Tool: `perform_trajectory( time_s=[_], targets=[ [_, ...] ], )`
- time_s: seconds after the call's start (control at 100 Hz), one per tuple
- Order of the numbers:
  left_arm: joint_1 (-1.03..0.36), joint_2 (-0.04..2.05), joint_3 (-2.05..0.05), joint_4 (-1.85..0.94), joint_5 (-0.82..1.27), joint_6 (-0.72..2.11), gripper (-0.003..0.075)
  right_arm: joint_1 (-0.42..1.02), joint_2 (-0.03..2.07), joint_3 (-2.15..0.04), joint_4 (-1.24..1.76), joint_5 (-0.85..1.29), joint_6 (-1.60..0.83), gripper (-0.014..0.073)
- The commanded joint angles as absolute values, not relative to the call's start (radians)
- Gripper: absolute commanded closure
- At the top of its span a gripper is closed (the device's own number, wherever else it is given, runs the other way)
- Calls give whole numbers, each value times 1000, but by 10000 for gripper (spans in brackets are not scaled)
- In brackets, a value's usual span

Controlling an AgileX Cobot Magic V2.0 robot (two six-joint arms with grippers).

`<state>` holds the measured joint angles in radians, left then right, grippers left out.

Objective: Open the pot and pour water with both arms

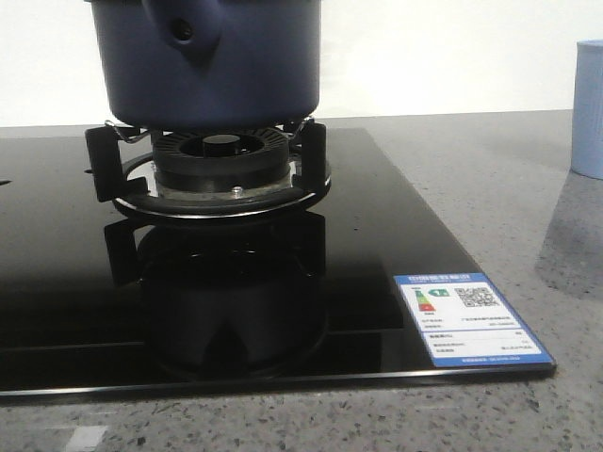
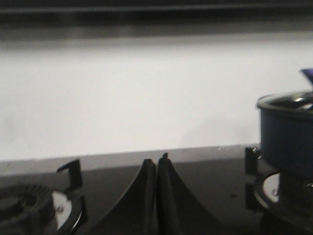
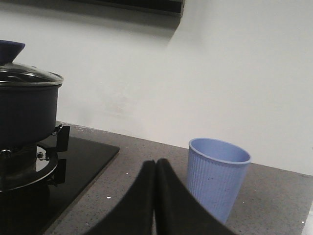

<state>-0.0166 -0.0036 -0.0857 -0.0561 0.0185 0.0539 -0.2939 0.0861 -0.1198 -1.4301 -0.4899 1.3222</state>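
Observation:
The dark navy-blue pot [image 1: 212,66] stands on the burner grate of the black glass stove [image 1: 396,245], its handle stub with a round hole [image 1: 184,33] facing me. A glass lid [image 3: 27,76] with a dark blue knob [image 3: 10,49] sits on the pot; the pot also shows in the left wrist view [image 2: 288,142]. My left gripper [image 2: 157,164] is shut and empty, low over the stove between the two burners. My right gripper [image 3: 155,164] is shut and empty over the grey counter, close beside the pale blue cup [image 3: 217,176]. Neither gripper shows in the front view.
A second burner with its grate [image 2: 34,208] lies at the stove's other side. A blue-and-white energy label [image 1: 471,320] is stuck on the stove's front right corner. The speckled grey counter [image 1: 509,188] runs to a white back wall. The cup's edge shows at the front view's right [image 1: 591,108].

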Motion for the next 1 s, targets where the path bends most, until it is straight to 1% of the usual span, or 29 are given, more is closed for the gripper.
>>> perform_trajectory(
  time_s=[0.0,0.12,0.18,0.37,0.99],
  targets=[
    [56,-31,-58,-22,-37,-13,741,-291,96,-145,-1402,-487,1322,654],
    [72,-33,13,-10,-48,-34,741,-291,96,-145,-1402,-487,1322,654],
    [72,-33,10,0,8,-42,741,-291,96,-145,-1404,-487,1322,654],
    [72,-33,10,-9,26,-42,741,-291,96,-145,-1404,-487,1322,654],
    [72,-33,10,-11,23,-42,741,-291,96,-145,-1404,-487,1322,654]
  ],
)
